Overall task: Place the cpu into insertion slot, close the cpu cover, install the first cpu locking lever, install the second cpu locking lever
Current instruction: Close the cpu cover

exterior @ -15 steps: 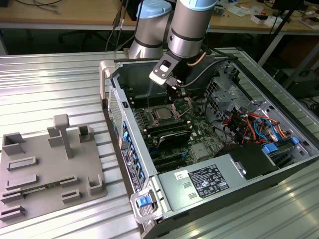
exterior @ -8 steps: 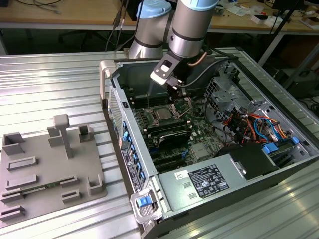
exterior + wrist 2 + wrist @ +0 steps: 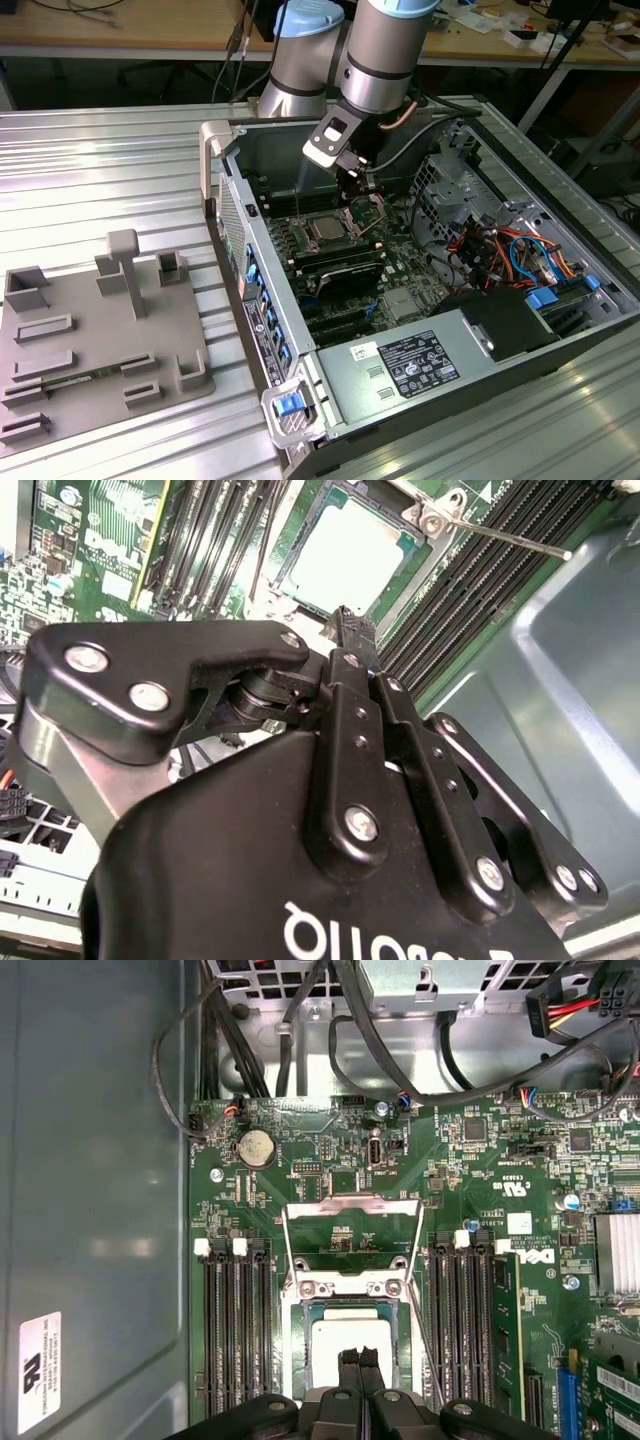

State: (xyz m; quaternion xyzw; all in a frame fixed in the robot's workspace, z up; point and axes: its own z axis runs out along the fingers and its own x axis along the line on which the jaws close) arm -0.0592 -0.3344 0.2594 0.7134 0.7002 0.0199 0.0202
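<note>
Near the exterior view's centre, the hand [image 3: 359,1360] is seen pinched shut, empty, over the seated cpu [image 3: 330,1338], with the cover [image 3: 350,1201] raised.

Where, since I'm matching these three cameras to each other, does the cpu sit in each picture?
Exterior view: the cpu lies flat inside the computer case, close to the gripper.
Second wrist view: the cpu lies just beyond the gripper's tips.
First wrist view: the cpu is partly hidden behind the gripper's tips.
Shared landmark: the black memory slots beside the cpu.

Ribbed metal tabletop [image 3: 120,170]; pale wooden workbench [image 3: 150,35] behind, strewn with cables [image 3: 95,14]
</note>
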